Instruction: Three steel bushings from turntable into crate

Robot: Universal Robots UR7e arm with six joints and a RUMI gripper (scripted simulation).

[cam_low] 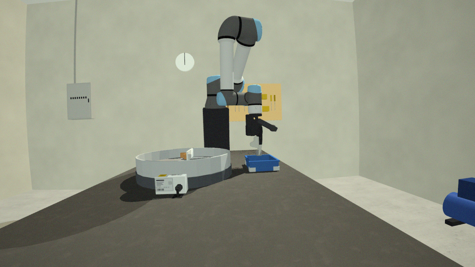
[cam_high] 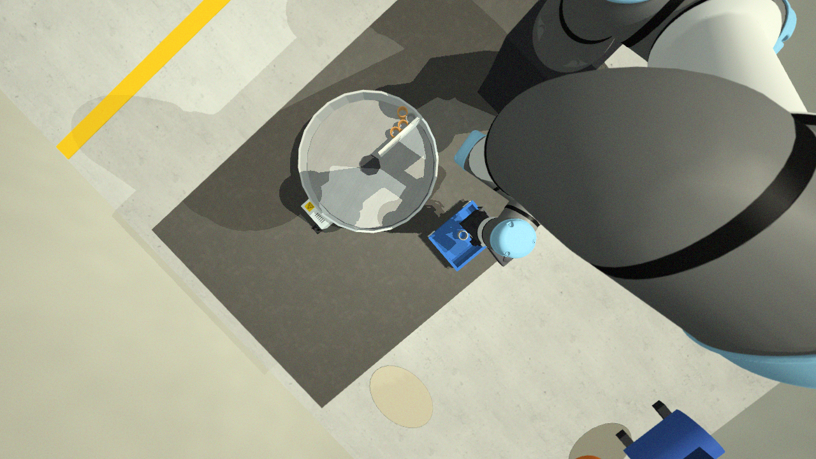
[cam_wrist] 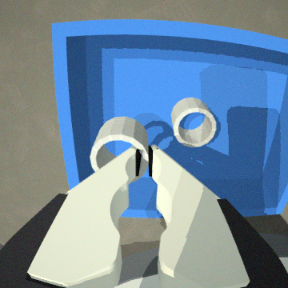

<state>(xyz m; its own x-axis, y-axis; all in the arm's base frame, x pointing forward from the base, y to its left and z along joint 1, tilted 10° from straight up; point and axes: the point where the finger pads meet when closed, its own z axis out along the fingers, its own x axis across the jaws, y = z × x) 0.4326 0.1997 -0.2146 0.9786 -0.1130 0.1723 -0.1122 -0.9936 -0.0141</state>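
My gripper [cam_wrist: 145, 147] [cam_low: 259, 150] is shut on the wall of a steel bushing [cam_wrist: 123, 127] [cam_low: 257, 153], which hangs at its fingertips over the left part of the blue crate [cam_wrist: 120, 26] [cam_high: 442, 251] [cam_low: 262, 165], at about rim height. Another steel bushing [cam_wrist: 187, 105] [cam_high: 458, 234] stands in the crate, to the right of the held one in the wrist view. On the turntable [cam_high: 303, 153] [cam_low: 182, 169], three copper-coloured bushings [cam_high: 398, 111] sit close together beside the fin, at its upper right in the top view. I see no steel bushing on the turntable.
A pale upright fin [cam_high: 399, 136] [cam_low: 189, 154] runs from the dark hub [cam_high: 370, 164] towards the turntable's rim. A white control box [cam_high: 317, 216] [cam_low: 170, 184] is fixed at the turntable's side. The crate lies beside the turntable, and the arm reaches in over the crate's far side.
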